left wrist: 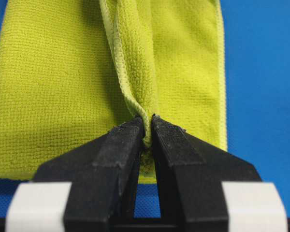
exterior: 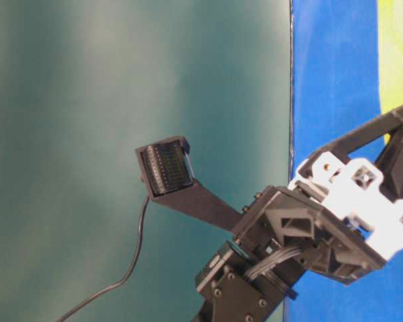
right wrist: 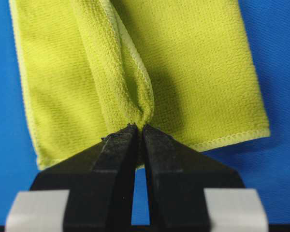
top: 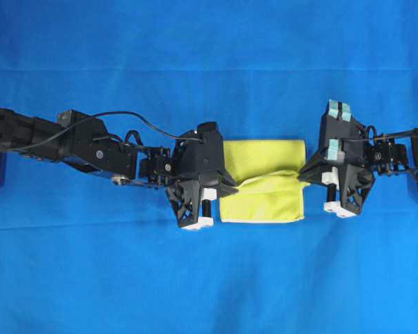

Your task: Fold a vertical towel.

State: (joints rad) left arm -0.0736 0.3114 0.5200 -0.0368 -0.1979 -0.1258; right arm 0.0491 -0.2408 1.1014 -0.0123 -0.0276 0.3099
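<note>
Towel (top: 263,179): on the blue tabletop (top: 209,278), a ridge raised between both hands.
Left hand (left wrist: 147,126): pinching the towel's left edge.
Right hand (right wrist: 139,129): pinching its right edge.

Towel (top: 263,182) on cloth (top: 209,62), left hand (top: 231,188), right hand (top: 302,174) at opposite ends

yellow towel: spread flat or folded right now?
Partly folded. The small yellow microfibre towel lies on the blue cloth, its opposite edges pinched by the left hand and right hand.
</note>
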